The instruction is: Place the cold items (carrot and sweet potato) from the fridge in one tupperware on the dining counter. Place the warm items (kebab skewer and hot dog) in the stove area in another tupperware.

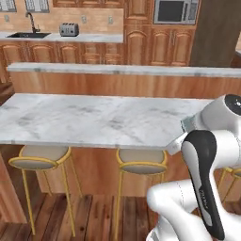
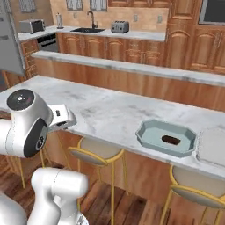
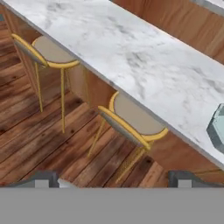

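Pale blue tupperware (image 2: pixel 166 137) sits on the dining counter (image 2: pixel 110 112) near its front edge, long axis along the counter; a small dark item (image 2: pixel 171 140), too blurry to identify, lies lengthwise inside. A second container (image 2: pixel 212 147) just right is cut off. Gripper (image 3: pixel 113 180) fingers spread wide, empty, above the stools (image 3: pixel 131 120).

A: What's around? 
B: Marble worktop (image 1: pixel 94 120), stools (image 1: pixel 41 159) tucked beneath, plank floor (image 3: pixel 39 127).
A: Farther back?
B: Toaster (image 1: pixel 68 29), sink (image 1: pixel 28 35), microwave (image 1: pixel 175 11), wooden cabinets (image 1: pixel 150 47).
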Available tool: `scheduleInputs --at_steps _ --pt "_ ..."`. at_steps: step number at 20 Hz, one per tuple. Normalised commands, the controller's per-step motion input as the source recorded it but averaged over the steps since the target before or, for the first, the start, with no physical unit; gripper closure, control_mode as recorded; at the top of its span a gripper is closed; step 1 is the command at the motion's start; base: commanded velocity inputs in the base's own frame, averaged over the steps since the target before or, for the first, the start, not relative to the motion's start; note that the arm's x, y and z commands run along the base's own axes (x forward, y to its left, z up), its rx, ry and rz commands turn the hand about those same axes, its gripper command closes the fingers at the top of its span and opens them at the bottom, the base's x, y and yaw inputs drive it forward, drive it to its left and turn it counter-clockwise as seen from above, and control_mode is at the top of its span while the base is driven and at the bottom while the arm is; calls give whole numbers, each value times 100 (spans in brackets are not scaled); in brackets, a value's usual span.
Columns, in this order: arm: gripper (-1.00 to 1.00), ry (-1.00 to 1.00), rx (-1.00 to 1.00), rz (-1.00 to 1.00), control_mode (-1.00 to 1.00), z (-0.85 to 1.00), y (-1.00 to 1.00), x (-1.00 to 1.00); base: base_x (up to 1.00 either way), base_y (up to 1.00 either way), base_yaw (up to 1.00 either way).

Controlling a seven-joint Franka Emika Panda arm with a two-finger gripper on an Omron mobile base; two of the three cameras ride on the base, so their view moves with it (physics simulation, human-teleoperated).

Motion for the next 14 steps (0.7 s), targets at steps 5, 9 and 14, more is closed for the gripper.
scheduleInputs --at_steps 5,9,14 --pt "-100 0 0 0 100 0 0 0 -5 93 67" --pt "-100 0 0 0 100 0 0 0 1 88 63" --pt "-100 0 0 0 100 0 0 0 43 79 47"
